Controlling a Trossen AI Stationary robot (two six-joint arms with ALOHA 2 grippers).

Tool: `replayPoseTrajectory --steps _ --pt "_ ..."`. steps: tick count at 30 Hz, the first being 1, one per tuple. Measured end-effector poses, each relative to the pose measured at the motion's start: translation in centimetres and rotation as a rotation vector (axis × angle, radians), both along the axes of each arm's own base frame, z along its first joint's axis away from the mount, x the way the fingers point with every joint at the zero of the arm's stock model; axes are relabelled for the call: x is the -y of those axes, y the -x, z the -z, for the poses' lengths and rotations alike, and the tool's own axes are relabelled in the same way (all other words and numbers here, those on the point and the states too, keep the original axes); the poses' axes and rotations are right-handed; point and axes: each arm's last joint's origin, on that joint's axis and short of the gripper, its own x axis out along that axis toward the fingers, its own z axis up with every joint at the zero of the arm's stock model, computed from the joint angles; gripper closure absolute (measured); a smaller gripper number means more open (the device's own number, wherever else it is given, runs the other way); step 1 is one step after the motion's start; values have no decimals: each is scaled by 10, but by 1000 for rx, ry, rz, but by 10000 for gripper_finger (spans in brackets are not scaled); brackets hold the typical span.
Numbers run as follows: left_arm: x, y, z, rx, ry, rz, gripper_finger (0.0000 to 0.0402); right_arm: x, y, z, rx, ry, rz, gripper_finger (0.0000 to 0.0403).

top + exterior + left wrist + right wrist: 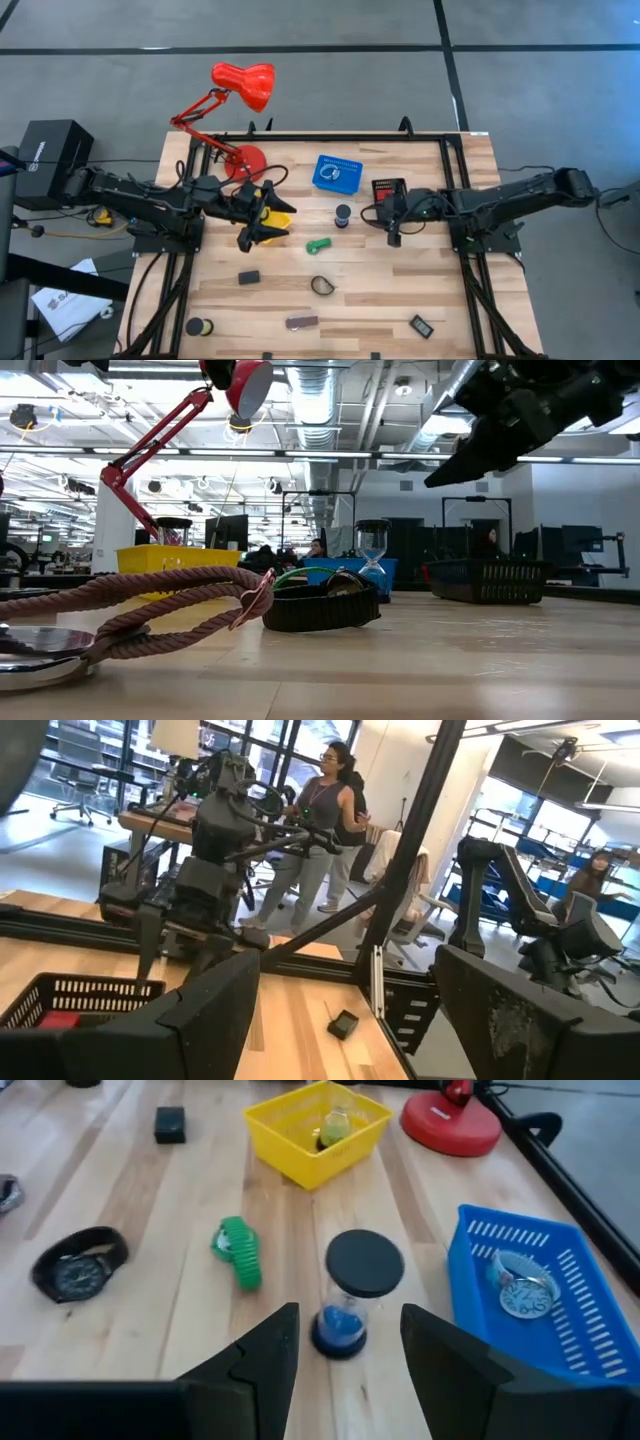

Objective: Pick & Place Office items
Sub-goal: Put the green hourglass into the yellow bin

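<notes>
Hovering right jaws [340,1355], spread before hourglass [352,1292].

A green watch [238,1251] lies flat beside an upright blue-sand hourglass [352,1292]; a black watch [78,1264] lies nearby.

Left gripper [262,226] fingers spread, raised mid-table, right gripper [394,232] fingers parted, arm reaching inward

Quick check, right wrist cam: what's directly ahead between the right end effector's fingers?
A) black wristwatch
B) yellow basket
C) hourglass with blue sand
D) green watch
C: the hourglass with blue sand stands upright just ahead of the open right end effector, centred between its fingers, while the black wristwatch, green watch and yellow basket lie off to the side or farther away.
</notes>
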Motion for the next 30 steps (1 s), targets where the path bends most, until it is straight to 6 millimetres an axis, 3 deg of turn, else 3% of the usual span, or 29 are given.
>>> replayPoseTrajectory --steps 9,19,23,30 --pt "-2 1 -7 79 -36 -54 105 2 -11 7 4 24 0 235" --pt "-2 -10 -2 38 -31 -103 105 2 -10 7 8 26 -1 235" --pt "1 -13 -25 44 1 9 108 3 -11 6 11 26 2 235" --pt "19 -13 -64 -161 -16 82 140 9 -11 6 10 25 29 235"
